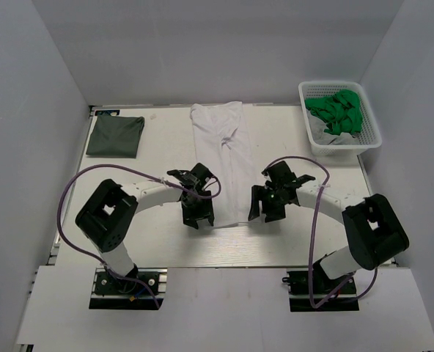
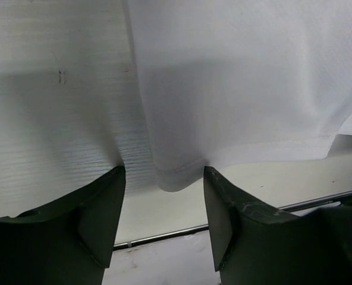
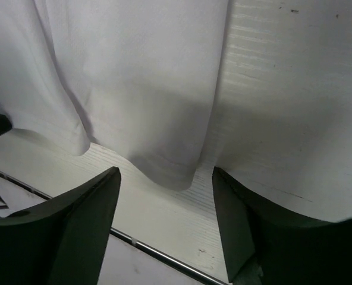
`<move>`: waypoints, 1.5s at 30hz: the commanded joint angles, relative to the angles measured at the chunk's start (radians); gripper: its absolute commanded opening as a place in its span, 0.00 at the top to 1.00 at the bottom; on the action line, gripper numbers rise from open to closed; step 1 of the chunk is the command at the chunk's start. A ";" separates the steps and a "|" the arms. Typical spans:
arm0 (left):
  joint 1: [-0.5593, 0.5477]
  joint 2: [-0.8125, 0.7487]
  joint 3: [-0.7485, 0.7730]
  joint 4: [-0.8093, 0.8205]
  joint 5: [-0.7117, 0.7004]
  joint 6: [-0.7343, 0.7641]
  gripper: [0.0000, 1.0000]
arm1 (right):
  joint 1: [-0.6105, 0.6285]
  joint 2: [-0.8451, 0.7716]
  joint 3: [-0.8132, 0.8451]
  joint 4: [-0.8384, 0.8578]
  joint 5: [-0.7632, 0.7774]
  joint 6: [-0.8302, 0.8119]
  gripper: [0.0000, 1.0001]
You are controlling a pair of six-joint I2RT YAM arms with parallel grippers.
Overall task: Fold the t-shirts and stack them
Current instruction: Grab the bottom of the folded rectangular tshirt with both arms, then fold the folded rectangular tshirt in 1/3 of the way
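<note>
The white t-shirt (image 1: 228, 158) lies folded into a long narrow strip down the middle of the table, its hem toward the arms. My left gripper (image 1: 199, 216) is at the hem's left corner; in the left wrist view the corner (image 2: 176, 178) sits between the tips of my open left gripper (image 2: 164, 175). My right gripper (image 1: 263, 209) is at the hem's right corner, open, with that corner (image 3: 170, 175) just ahead of my right gripper (image 3: 166, 178). A dark grey-green t-shirt (image 1: 115, 136) lies folded at the back left.
A white basket (image 1: 371, 139) holding green cloth (image 1: 338, 111) stands at the back right. The table's near edge with a metal rail (image 2: 164, 236) runs just behind both grippers. White walls enclose the table on three sides.
</note>
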 commanded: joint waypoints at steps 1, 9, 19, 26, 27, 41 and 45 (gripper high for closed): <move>-0.001 0.039 -0.004 0.036 -0.004 0.025 0.35 | -0.016 0.034 -0.023 0.010 -0.065 -0.018 0.34; -0.001 0.058 0.005 0.023 0.045 0.035 0.63 | -0.023 0.047 -0.032 0.007 -0.068 -0.009 0.72; -0.001 0.069 0.074 -0.127 0.032 0.025 1.00 | -0.014 0.001 -0.027 -0.002 -0.077 -0.016 1.00; -0.019 -0.026 0.087 -0.282 0.043 0.004 1.00 | 0.010 -0.185 -0.118 -0.062 -0.189 0.028 1.00; -0.019 -0.026 0.087 -0.282 0.052 -0.005 1.00 | 0.022 -0.197 -0.121 -0.071 -0.201 0.037 1.00; -0.004 0.028 0.370 -0.437 -0.151 -0.047 1.00 | 0.026 -0.036 0.233 -0.215 -0.024 -0.016 1.00; 0.030 0.085 0.496 -0.472 -0.207 -0.047 1.00 | 0.000 0.034 0.364 -0.246 -0.007 -0.023 1.00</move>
